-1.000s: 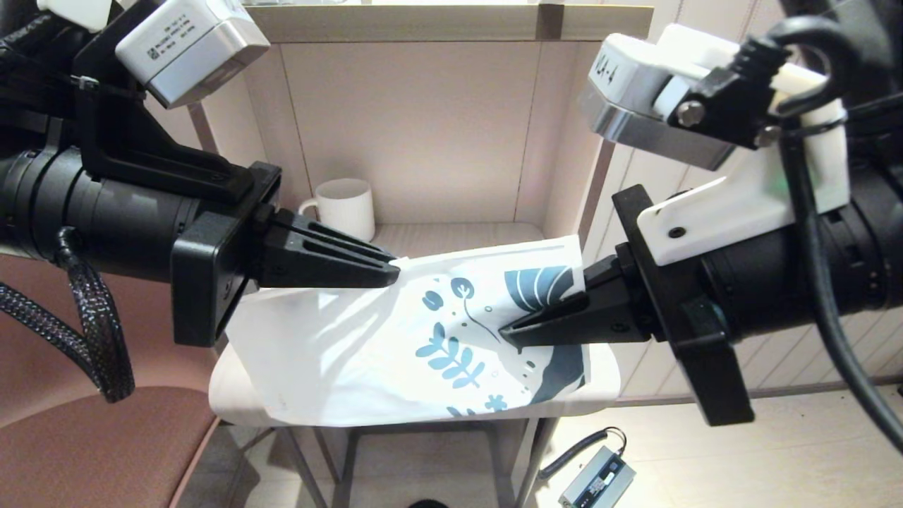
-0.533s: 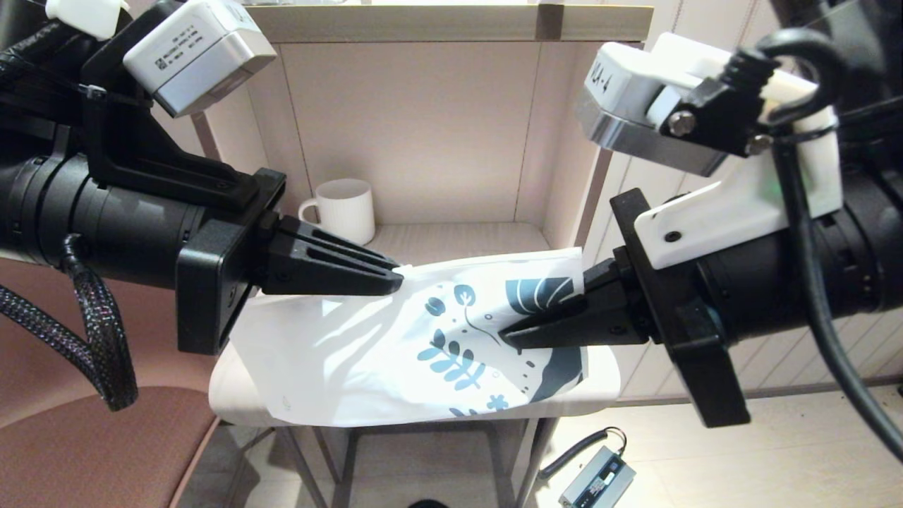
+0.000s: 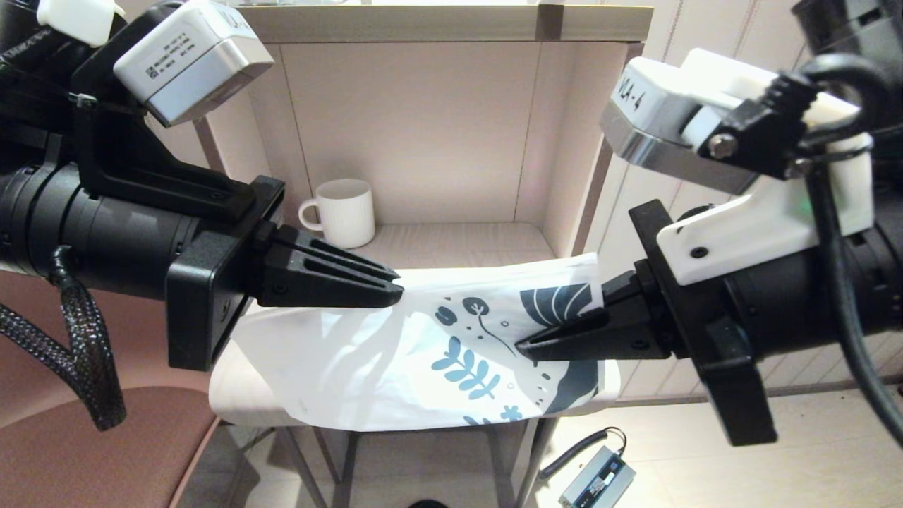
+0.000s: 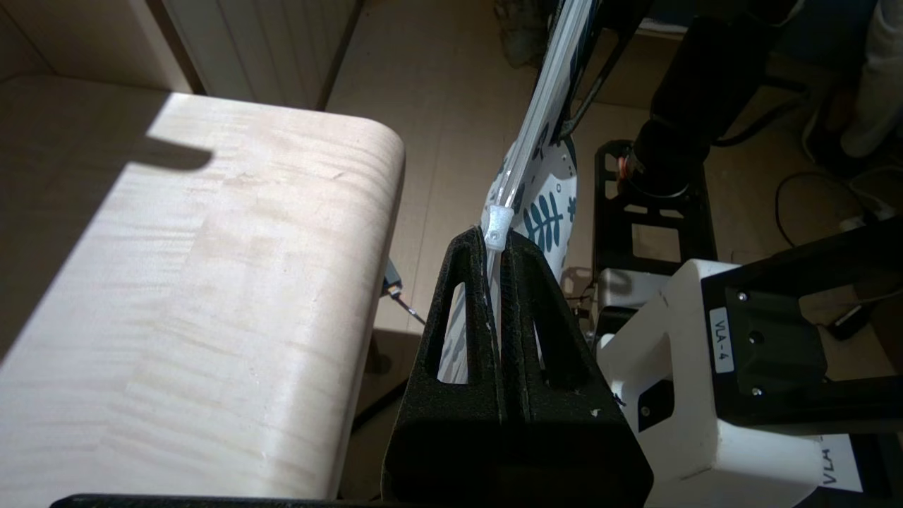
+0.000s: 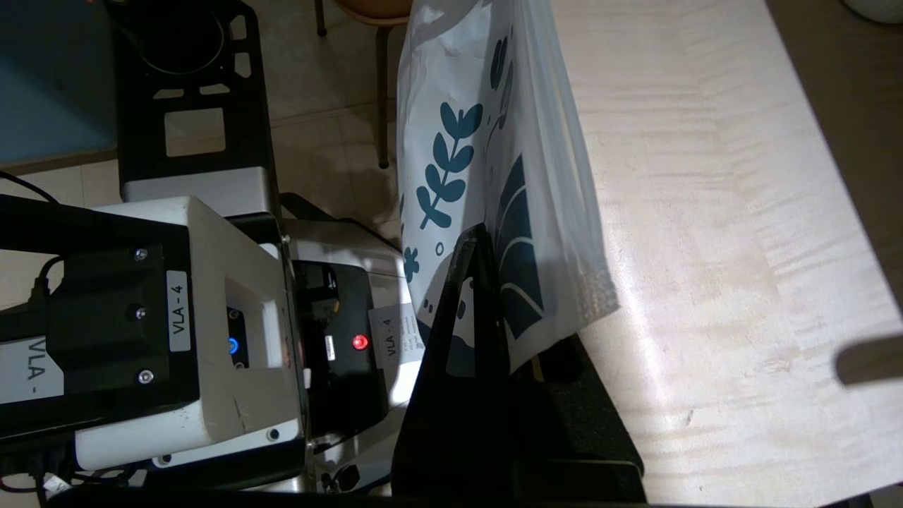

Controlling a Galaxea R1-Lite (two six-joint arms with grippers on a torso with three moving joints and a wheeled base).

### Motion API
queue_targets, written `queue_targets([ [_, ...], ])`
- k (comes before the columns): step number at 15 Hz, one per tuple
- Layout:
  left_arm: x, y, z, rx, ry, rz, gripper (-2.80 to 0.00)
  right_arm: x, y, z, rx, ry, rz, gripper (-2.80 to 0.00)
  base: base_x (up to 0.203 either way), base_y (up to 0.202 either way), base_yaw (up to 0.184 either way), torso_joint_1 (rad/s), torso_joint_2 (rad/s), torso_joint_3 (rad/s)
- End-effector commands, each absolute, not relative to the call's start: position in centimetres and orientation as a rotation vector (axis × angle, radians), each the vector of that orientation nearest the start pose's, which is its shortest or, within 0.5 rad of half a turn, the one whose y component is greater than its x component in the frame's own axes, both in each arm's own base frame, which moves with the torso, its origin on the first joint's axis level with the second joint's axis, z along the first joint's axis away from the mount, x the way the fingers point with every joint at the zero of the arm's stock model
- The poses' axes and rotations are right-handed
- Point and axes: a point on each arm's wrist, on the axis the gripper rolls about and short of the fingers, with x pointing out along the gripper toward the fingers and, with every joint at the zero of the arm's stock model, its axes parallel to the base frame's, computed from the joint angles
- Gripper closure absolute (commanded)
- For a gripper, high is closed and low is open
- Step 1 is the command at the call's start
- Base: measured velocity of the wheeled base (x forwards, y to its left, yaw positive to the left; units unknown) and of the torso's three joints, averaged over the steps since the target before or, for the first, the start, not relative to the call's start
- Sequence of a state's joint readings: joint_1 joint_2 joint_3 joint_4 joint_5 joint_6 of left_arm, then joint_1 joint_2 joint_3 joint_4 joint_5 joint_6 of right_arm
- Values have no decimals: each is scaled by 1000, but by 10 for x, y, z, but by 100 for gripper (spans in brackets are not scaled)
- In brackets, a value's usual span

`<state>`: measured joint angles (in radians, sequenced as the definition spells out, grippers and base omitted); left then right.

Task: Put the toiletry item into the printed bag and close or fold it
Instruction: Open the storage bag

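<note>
I hold the printed bag [image 3: 423, 346] stretched between both grippers above the front edge of the small wooden table [image 3: 233, 395]. The left gripper [image 3: 395, 286] is clamped on the plain white end, right at the zip slider [image 4: 496, 227]; the right gripper [image 3: 525, 344] is clamped on the leaf-printed end. Gripping both ends keeps the zip edge taut — I judge this suits drawing it closed. The bag's long axis runs left to right, zip edge uppermost, body hanging down, printed end toward my right. A white mug [image 3: 342, 212] stands in the alcove behind. No toiletry item shows.
</note>
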<state>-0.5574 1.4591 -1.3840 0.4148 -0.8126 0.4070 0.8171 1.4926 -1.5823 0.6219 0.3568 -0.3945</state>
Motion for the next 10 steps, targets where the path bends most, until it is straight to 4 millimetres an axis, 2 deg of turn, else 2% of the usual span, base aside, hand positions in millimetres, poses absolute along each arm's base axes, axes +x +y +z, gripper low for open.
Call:
queue_targets([
  [1, 183, -132, 315, 268, 242, -1424, 0, 149, 168, 341, -465, 307, 1236, 0, 0, 0, 0, 0, 0, 0],
  [6, 180, -124, 308, 283, 250, -1405, 0, 146, 160, 346, -456, 289, 1219, 0, 0, 0, 0, 0, 0, 0],
  [10, 182, -115, 304, 272, 266, -1371, 0, 143, 146, 352, -444, 267, 1182, 0, 0, 0, 0, 0, 0, 0],
])
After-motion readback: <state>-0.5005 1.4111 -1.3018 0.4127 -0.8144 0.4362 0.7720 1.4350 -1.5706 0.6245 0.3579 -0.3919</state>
